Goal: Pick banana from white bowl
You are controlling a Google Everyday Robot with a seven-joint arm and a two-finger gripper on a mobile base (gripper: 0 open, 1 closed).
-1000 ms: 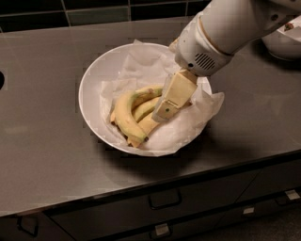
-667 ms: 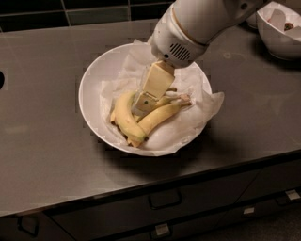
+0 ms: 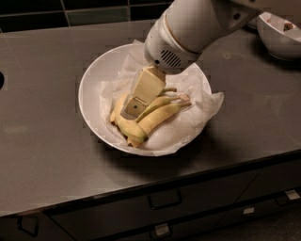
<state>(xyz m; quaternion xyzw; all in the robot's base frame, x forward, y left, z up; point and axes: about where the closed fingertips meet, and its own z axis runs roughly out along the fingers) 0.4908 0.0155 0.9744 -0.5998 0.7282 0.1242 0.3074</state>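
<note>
The white bowl (image 3: 90, 96) stands mid-counter with a crumpled white paper liner (image 3: 190, 120). A bunch of yellow bananas lies in it. The banana (image 3: 123, 126), thick and strongly curved, lies at the left of the bunch, with its dark tip toward the front. Slimmer bananas (image 3: 164, 110) lie to its right, stems pointing right. My gripper (image 3: 132, 109) reaches down from the white arm (image 3: 197, 28) at the upper right. Its cream tip hovers above the left part of the bunch, over the banana's upper half, and hides part of it.
A smaller white bowl (image 3: 282, 35) stands at the back right of the dark counter (image 3: 42, 141). The counter's front edge runs just below the white bowl, with drawers (image 3: 164, 200) under it. A dark tiled wall (image 3: 70, 12) is behind.
The arm has swung left over the bowl. The gripper has moved from the right side of the bunch to its left part, over the thick banana. The bananas have stayed in place.
</note>
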